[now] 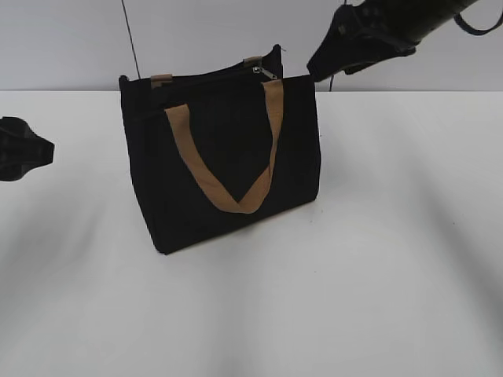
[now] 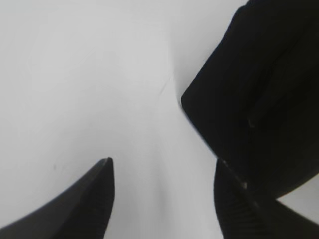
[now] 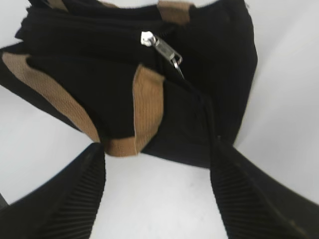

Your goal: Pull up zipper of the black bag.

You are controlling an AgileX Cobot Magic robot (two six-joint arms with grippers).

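Note:
The black bag stands upright on the white table, its tan strap handle hanging down its front. The silver-grey zipper pull sits at the right end of the top edge; it also shows in the right wrist view on the bag. My right gripper hovers just right of the bag's top corner, open and empty. My left gripper is low at the far left, open and empty, apart from the bag's lower corner.
The white table spreads all round the bag. A thin black cable runs up the pale back wall behind the bag's left corner.

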